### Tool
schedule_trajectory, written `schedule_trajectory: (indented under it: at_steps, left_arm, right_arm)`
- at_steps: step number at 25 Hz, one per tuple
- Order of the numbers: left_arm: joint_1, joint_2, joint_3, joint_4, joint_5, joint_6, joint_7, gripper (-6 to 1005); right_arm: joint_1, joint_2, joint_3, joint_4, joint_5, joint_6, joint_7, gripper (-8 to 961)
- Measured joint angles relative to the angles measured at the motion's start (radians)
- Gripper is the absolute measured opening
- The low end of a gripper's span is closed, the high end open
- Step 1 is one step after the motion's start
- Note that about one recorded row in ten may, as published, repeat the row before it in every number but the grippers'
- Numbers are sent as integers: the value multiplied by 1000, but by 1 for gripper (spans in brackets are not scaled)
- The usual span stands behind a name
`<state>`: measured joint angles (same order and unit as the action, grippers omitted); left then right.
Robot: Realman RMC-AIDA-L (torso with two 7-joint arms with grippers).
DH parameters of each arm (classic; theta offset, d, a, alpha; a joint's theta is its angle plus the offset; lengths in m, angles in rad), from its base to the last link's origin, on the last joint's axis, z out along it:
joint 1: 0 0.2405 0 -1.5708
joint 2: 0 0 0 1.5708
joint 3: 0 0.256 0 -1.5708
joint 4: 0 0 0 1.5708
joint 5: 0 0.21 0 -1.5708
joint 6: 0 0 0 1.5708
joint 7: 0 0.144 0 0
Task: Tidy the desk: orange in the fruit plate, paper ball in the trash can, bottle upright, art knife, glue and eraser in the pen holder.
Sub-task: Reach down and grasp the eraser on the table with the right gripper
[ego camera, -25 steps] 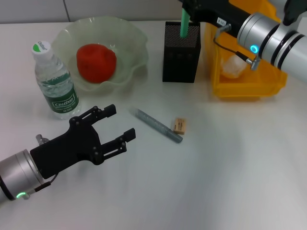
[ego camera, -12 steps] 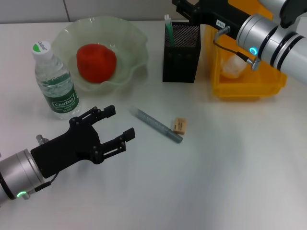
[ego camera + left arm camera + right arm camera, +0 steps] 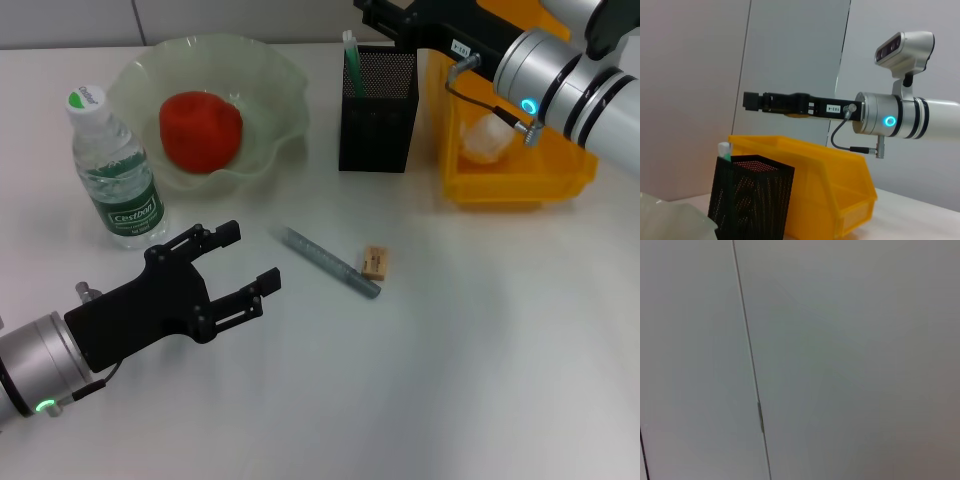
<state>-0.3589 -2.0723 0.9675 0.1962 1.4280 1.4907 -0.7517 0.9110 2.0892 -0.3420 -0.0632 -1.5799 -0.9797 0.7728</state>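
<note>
While your left gripper hovered low over the near-left desk, its fingers were spread apart and held nothing. You had the bottle upright at far left, cap up. Just beside it, the orange sat in the fruit plate. The art knife lay flat mid-desk, long axis running diagonally from far-left to near-right; the eraser lay just beside its near end. The pen holder stood upright with the green glue stick standing on end in its left corner. The paper ball sat in the yellow trash can. Your right gripper was above the holder; can't tell whether its fingers were parted.
</note>
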Motion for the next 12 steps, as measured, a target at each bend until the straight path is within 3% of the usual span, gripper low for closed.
schedule_trajectory:
  at_steps: [7, 12]
  left_arm:
    - [4, 0, 1, 0, 0, 0, 0, 800]
    - [4, 0, 2, 0, 0, 0, 0, 800]
  right_arm:
    - [-43, -4, -2, -26, 25, -130, 52, 675]
    - [-110, -7, -91, -179, 20, -268, 312, 674]
